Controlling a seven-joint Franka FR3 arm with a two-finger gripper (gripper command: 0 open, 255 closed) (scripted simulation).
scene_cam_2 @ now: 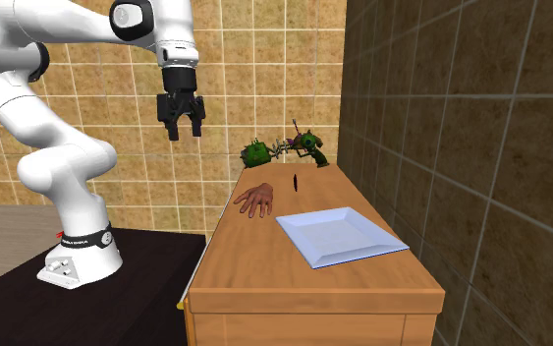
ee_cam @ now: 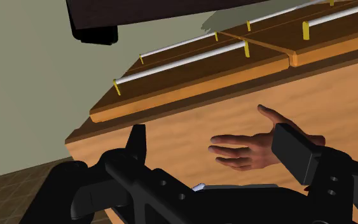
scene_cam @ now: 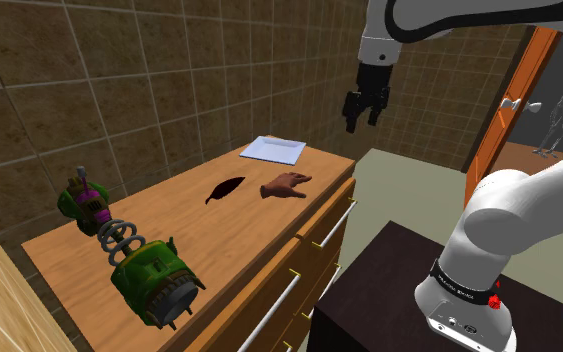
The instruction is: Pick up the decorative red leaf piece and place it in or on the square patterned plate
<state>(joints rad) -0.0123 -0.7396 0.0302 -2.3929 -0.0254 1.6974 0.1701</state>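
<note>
Pincer (scene_cam_2: 181,124) open aloft; leaf (scene_cam_2: 294,181) (dark sliver) lies beyond plate (scene_cam_2: 341,237).

I see matt wood grain on the dresser top (scene_cam: 224,240) mid-frame, shiny metal drawer handles (scene_cam: 285,292) lower centre, a rough brown tiled wall (scene_cam: 89,80) upper left, and a smooth pale plate (scene_cam: 272,149).
</note>
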